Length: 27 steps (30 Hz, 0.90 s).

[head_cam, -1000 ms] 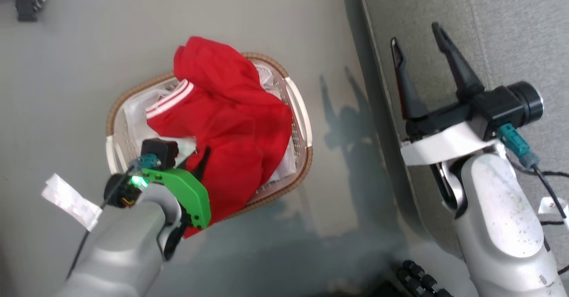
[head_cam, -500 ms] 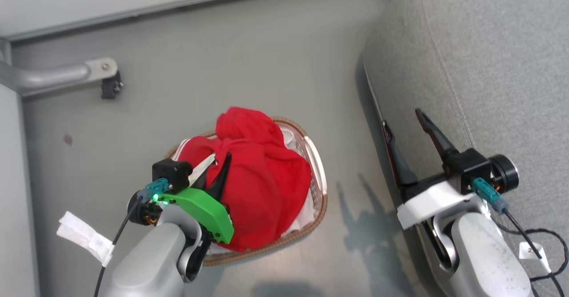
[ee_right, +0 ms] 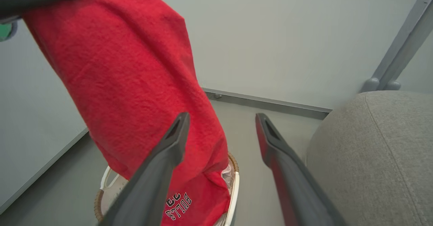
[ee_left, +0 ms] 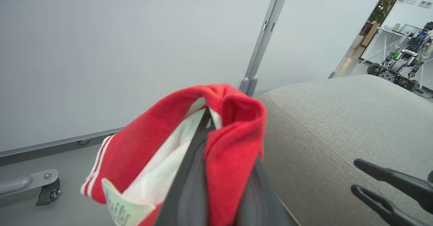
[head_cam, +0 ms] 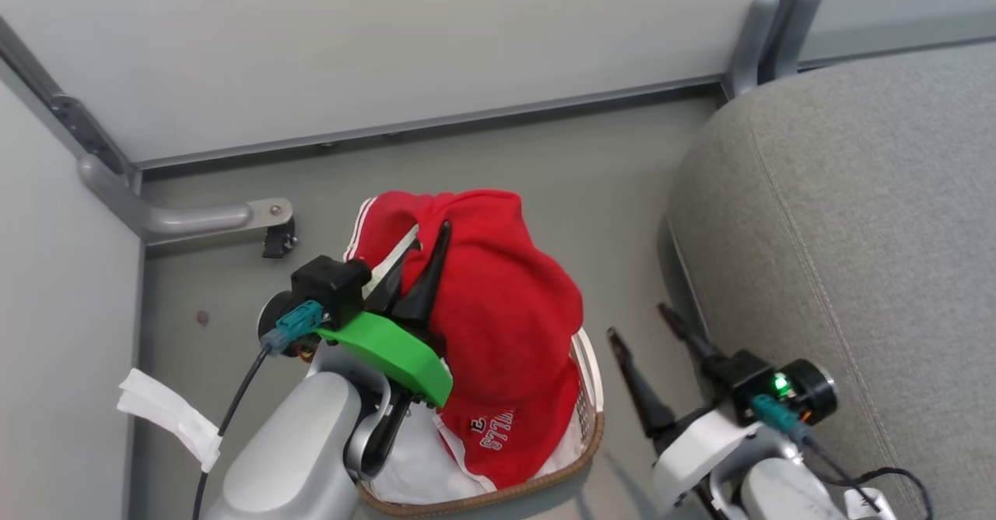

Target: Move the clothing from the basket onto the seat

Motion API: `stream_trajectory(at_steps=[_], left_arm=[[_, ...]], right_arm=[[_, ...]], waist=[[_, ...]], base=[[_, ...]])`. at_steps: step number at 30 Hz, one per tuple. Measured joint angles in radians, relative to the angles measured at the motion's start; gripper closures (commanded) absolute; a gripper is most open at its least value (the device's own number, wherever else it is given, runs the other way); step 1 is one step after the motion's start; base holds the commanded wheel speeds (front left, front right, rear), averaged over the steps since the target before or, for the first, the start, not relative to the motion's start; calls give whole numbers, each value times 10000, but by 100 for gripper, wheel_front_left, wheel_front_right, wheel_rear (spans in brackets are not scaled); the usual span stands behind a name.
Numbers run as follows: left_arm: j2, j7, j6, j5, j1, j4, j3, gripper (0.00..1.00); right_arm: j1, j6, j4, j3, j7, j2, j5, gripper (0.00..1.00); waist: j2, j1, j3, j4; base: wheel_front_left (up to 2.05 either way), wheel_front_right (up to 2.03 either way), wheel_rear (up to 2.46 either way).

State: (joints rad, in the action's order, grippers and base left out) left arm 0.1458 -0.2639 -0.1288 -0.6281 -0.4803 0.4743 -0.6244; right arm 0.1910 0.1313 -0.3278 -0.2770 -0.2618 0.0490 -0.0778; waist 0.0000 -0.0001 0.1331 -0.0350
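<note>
Clothing [head_cam: 506, 310] hangs from left gripper [head_cam: 428, 238], hem inside basket [head_cam: 597, 426].

Shows red clothing [head_cam: 506, 310] with white trim stripes and white lettering. Shows grey seat [head_cam: 856, 232], white basket [head_cam: 593, 426] with brown woven rim. Shows green wrist mount [head_cam: 389, 349].

The clothing [head_cam: 498, 310] and the left forearm [head_cam: 288, 458] cover most of the basket [head_cam: 596, 425], leaving its near right rim in sight. The left end effector's [head_cam: 428, 230] fingertips are buried in a red fold. The print on the care label [ee_left: 118, 209] is too small to read. The seat [head_cam: 856, 232] runs past the right and near edges. The right forearm [head_cam: 778, 497] is cut off at the near edge.
</note>
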Motion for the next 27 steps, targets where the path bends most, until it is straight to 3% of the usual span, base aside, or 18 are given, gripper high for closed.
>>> stream_trajectory(at_steps=[6,18,27], left_arm=[[-203,0,0,88,-16,-424,-180,100],[-334,-2,0,4,-299,-761,-1099,100],[-474,0,0,-389,-719,-884,-2426,100]], right_arm=[[373,0,-414,-1526,0,94,-59,0],[2990,0,-1198,-3726,0,65,-543,0],[3645,0,-3166,-4119,0,31,-523,0]], waist=[[0,0,-268,444],[0,0,-319,1116],[0,0,-234,1654]], base=[[0,0,0],[0,0,0],[0,0,0]])
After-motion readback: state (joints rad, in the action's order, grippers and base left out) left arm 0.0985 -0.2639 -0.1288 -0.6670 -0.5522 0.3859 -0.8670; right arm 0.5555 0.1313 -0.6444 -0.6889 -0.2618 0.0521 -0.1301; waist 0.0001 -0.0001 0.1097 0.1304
